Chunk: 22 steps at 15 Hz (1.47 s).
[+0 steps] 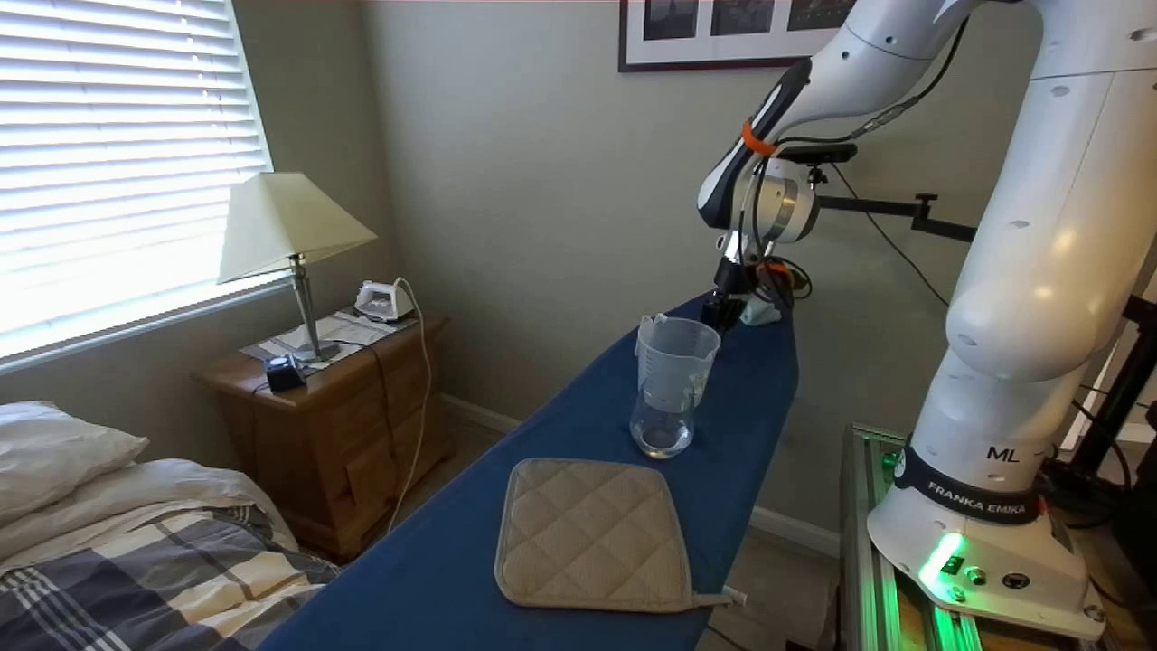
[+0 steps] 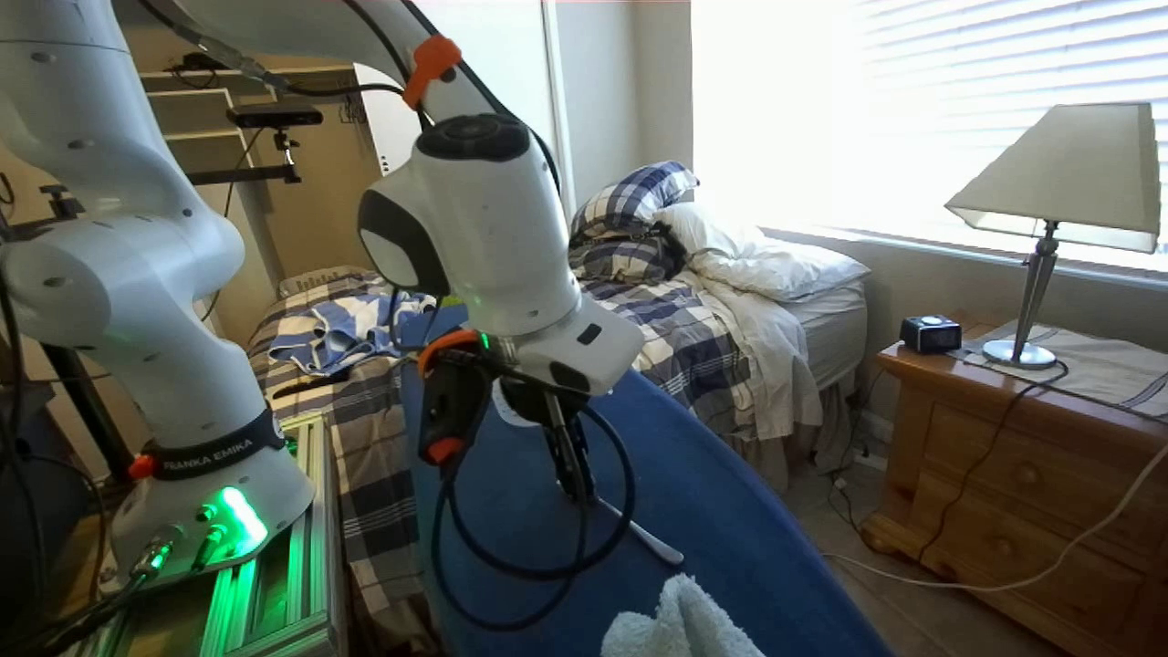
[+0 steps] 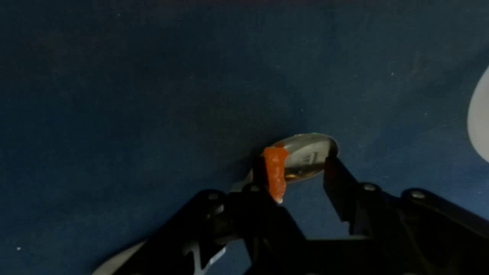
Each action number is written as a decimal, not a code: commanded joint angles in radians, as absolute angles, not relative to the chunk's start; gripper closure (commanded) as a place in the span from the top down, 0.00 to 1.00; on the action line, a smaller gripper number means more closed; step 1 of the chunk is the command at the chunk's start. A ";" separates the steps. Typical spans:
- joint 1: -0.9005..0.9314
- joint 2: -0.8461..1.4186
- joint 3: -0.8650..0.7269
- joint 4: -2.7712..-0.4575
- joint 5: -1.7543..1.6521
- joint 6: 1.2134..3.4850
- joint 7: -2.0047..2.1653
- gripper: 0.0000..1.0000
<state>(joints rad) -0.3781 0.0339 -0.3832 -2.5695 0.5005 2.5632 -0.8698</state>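
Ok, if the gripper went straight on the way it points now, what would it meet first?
Probably the spoon: in the wrist view it shows between the tips of the open gripper, with the ironing board beneath it. Depth is unclear there, so gripper and spoon may be touching.

In an exterior view, the gripper hung low at the far end of the blue ironing board — beyond a translucent jug, a clear cup and, in front, a quilted beige potholder.
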 commanded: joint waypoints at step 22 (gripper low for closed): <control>-0.379 0.008 -0.359 -2.606 0.502 2.571 -0.850 0.84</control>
